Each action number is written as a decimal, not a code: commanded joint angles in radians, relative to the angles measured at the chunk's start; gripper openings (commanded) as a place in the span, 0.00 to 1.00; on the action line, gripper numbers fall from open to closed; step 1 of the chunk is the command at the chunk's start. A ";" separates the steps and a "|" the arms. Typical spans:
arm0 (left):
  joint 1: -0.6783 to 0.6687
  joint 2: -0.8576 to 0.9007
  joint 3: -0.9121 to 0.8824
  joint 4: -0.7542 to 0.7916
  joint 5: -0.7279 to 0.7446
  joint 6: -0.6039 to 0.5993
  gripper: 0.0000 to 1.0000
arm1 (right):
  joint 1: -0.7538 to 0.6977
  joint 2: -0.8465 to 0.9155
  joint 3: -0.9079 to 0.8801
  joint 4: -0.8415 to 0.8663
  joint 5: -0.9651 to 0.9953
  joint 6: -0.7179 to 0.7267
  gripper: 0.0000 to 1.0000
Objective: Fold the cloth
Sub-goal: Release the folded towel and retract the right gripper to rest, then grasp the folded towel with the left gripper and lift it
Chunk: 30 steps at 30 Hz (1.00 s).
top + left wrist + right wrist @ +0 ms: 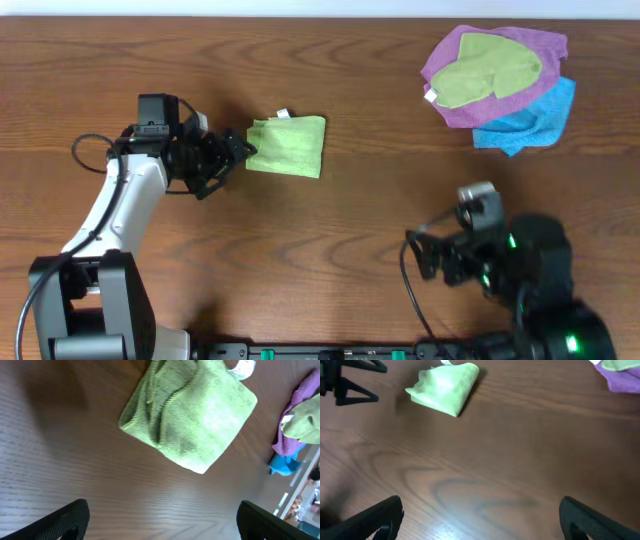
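Note:
The lime-green cloth (288, 146) lies folded into a small rectangle on the wooden table, left of centre, with its white tag (284, 114) at the far edge. It also shows in the left wrist view (192, 415) and the right wrist view (446, 386). My left gripper (238, 152) is open and empty just left of the cloth, a little apart from it; only bare wood lies between its fingers (162, 520). My right gripper (425, 258) is open and empty near the front right, far from the cloth, with bare wood between its fingers (480, 517).
At the back right lies a pile of cloths: a duller olive-green cloth (490, 70) on a purple cloth (530, 50) over a blue cloth (535, 120). The table's far edge runs along the top of the overhead view.

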 commanded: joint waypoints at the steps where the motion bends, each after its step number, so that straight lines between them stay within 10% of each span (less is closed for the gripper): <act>1: -0.013 -0.012 -0.011 0.003 0.015 -0.016 0.95 | -0.014 -0.114 -0.043 -0.023 -0.013 0.048 0.99; 30: -0.111 0.005 -0.169 0.325 -0.157 -0.146 0.95 | -0.014 -0.193 -0.043 -0.075 -0.002 0.050 0.99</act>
